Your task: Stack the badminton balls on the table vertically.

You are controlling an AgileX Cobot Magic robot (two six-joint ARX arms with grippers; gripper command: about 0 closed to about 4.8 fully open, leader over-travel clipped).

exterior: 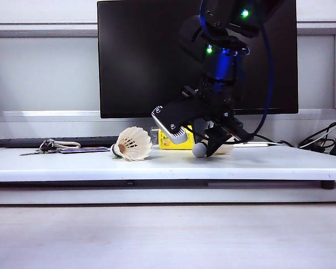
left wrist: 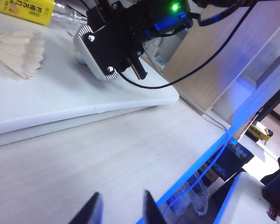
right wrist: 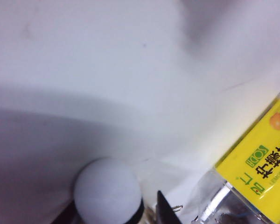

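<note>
The right gripper (exterior: pixel 213 147) is low over the white table (exterior: pixel 269 162), right of the middle, in front of the black monitor (exterior: pixel 134 56). Its jaws are closing around a shuttlecock (exterior: pixel 200 149), whose round white tip points toward the camera and sits just above the tabletop; the feather skirt is mostly hidden behind the fingers. In the right wrist view the tip (right wrist: pixel 108 191) with its dark band fills the near corner, and the yellow-labelled bottle (right wrist: pixel 261 158) lies close beside it. The second shuttlecock (exterior: pixel 133 144) lies on its side on the table, left of the gripper and apart from it, near a bunch of keys (exterior: pixel 50 147). The left gripper (left wrist: pixel 120 210) hangs well off the table over the pale wood surface (left wrist: pixel 84 163), jaws apart and holding nothing.
</note>
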